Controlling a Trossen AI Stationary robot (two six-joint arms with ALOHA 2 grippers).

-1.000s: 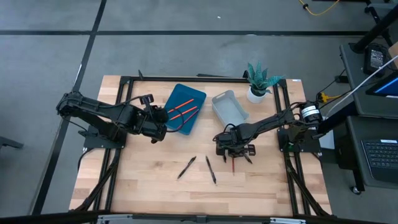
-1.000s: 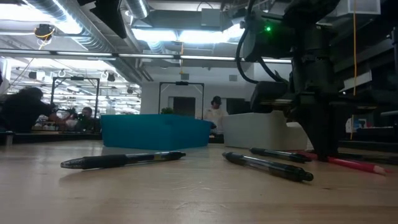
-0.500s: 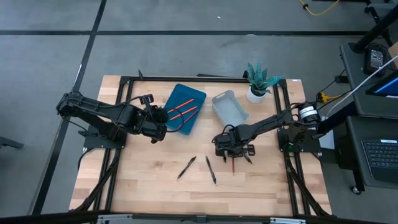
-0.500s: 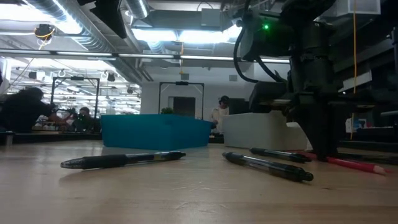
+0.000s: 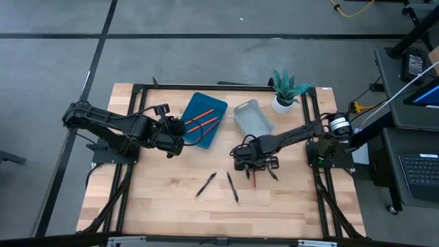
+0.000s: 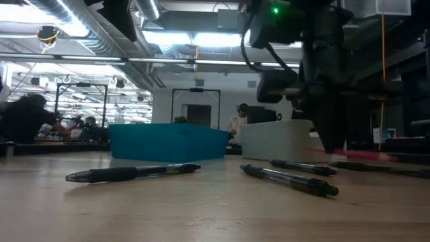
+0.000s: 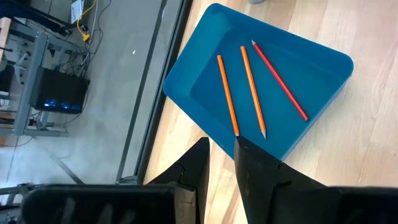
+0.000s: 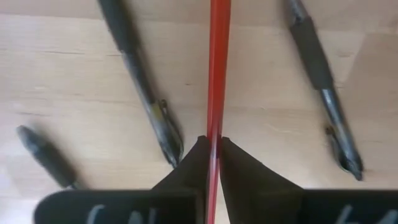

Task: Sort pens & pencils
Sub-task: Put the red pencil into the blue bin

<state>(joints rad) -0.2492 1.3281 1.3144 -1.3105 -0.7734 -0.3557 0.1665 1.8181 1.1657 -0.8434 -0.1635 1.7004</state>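
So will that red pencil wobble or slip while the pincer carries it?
It may wobble: the right pincer pinches the red pencil at one narrow spot, with most of it sticking out past the fingers. It probably won't bend, since it looks straight and stiff. Being thin and smooth, it might slide or swivel.

Grey concrete floor (image 5: 206, 62) spreads around the wooden table (image 5: 171, 206), crossed by dark seams. Off to one side sits a dark desk (image 5: 411, 165) with a keyboard (image 5: 418, 171), and a yellow cable (image 5: 353, 8) loops across the floor. At table height the room opens up — long ceiling lights (image 6: 188, 37) glowing, silver ducting (image 6: 60, 27) overhead, a dark-framed doorway (image 6: 197, 107) at the back, people (image 6: 27, 117) blurred in the distance.
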